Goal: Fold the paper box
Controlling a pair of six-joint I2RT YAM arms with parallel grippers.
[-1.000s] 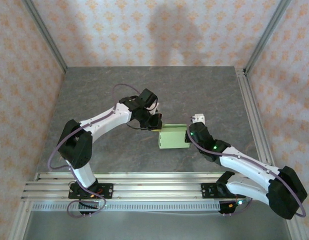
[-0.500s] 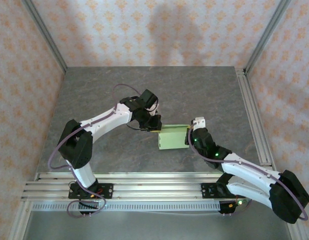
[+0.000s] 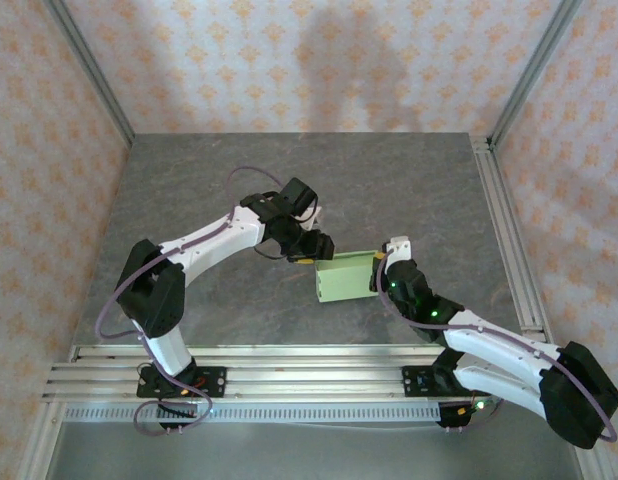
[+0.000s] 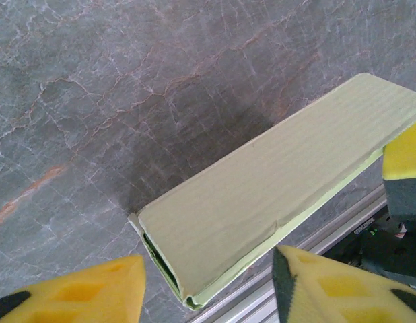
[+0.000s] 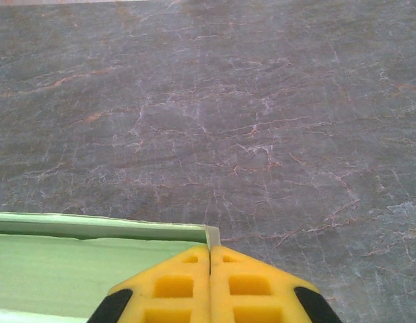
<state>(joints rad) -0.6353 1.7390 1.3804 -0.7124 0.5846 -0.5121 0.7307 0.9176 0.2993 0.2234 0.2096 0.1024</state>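
The paper box (image 3: pixel 344 278) is held up above the table (image 3: pixel 409 190). The left gripper (image 4: pixel 206 286) hovers at the box's left end, jaws apart. The right gripper (image 5: pixel 209 269) jaws are clamped on its right-end edge. Expect light, thin, crease-prone card: grip edges and flaps, never the hollow middle.

Paper box (image 3: pixel 344 277), pale green: 1.
Robot arms: 2, namely left arm (image 3: pixel 204 240) and right arm (image 3: pixel 489 335).
Yellow-padded grippers: 2, namely left gripper (image 3: pixel 317 250) and right gripper (image 5: pixel 209 269).
Grey stone-patterned table (image 3: pixel 409 180): 1.
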